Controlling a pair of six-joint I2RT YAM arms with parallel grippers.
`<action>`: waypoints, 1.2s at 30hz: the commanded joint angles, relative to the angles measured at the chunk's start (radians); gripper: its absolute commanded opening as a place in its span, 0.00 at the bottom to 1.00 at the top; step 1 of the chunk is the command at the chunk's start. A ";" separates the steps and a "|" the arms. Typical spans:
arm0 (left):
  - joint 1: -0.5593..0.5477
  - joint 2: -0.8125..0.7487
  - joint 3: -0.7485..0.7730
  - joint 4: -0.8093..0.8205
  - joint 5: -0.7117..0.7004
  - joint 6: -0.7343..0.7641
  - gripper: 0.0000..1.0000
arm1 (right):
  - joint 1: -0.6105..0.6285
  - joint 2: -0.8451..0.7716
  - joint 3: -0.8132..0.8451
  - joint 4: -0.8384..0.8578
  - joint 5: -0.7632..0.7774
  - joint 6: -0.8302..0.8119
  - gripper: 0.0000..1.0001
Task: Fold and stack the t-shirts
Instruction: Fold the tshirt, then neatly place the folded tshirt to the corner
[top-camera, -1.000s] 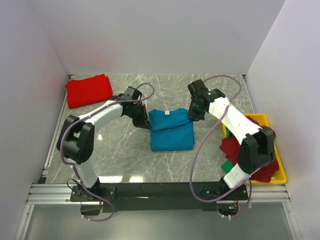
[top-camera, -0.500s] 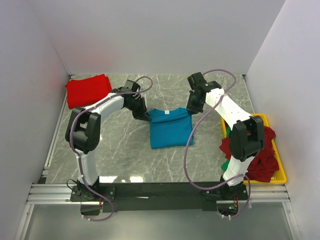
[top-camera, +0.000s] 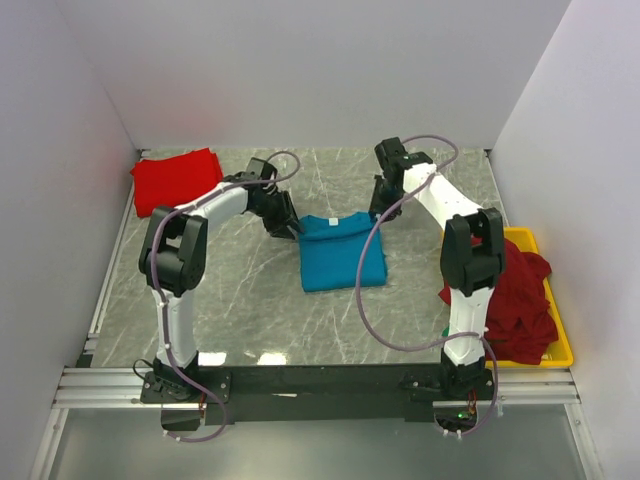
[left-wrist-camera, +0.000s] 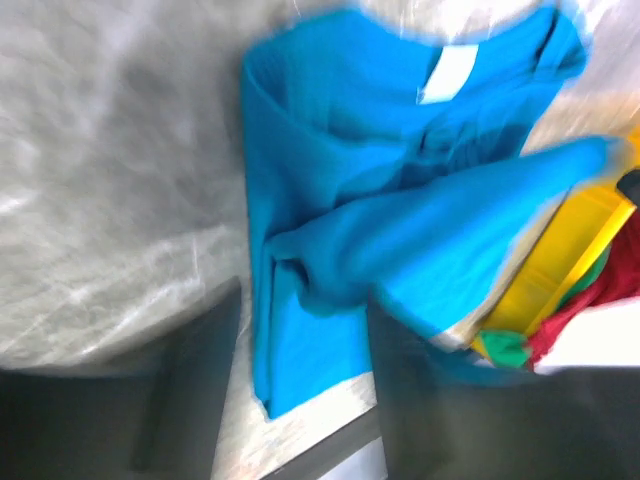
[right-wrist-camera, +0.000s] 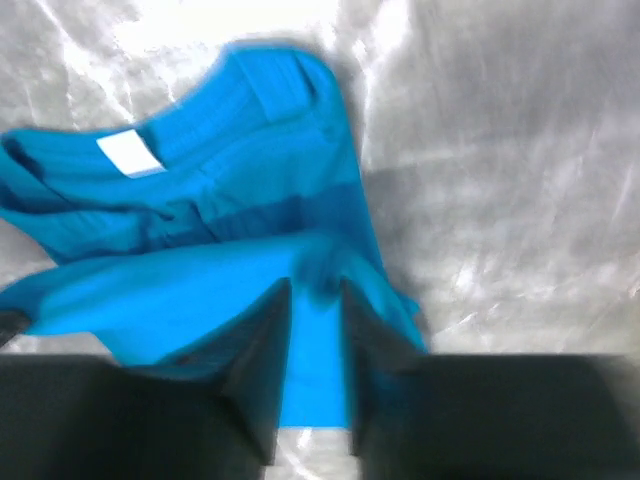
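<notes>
A teal-blue t-shirt (top-camera: 340, 255) lies folded at mid-table, collar toward the far wall. My left gripper (top-camera: 293, 230) sits at its far left corner, my right gripper (top-camera: 377, 213) at its far right corner. In the left wrist view the left gripper (left-wrist-camera: 300, 340) is open, and a loose fold of teal cloth (left-wrist-camera: 400, 200) lies between its dark fingers (left-wrist-camera: 190, 390). The right gripper (right-wrist-camera: 318, 340) stands open by a narrow gap just above the teal cloth (right-wrist-camera: 200, 270). A bright red t-shirt (top-camera: 178, 180) lies folded at the back left. Dark red t-shirts (top-camera: 515, 300) are heaped at the right.
A yellow tray (top-camera: 562, 350) at the right edge holds the dark red heap, with a bit of green cloth (top-camera: 452, 330) beside it. White walls close off the back and both sides. The right arm's cable (top-camera: 365, 290) loops over the teal shirt.
Both arms have swung toward the far wall along the teal shirt's sides. Both grippers, shut before, now stand open and have let go of the cloth. The shirt looks slightly shorter.
</notes>
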 joint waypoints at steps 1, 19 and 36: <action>0.032 -0.015 0.051 0.078 -0.056 -0.051 0.63 | -0.022 0.047 0.178 0.039 -0.084 -0.079 0.44; -0.078 -0.202 -0.276 0.321 -0.069 -0.120 0.74 | -0.016 -0.334 -0.322 0.243 -0.254 -0.104 0.51; -0.136 -0.248 -0.391 0.395 -0.167 -0.164 0.73 | -0.004 -0.335 -0.505 0.349 -0.434 -0.125 0.49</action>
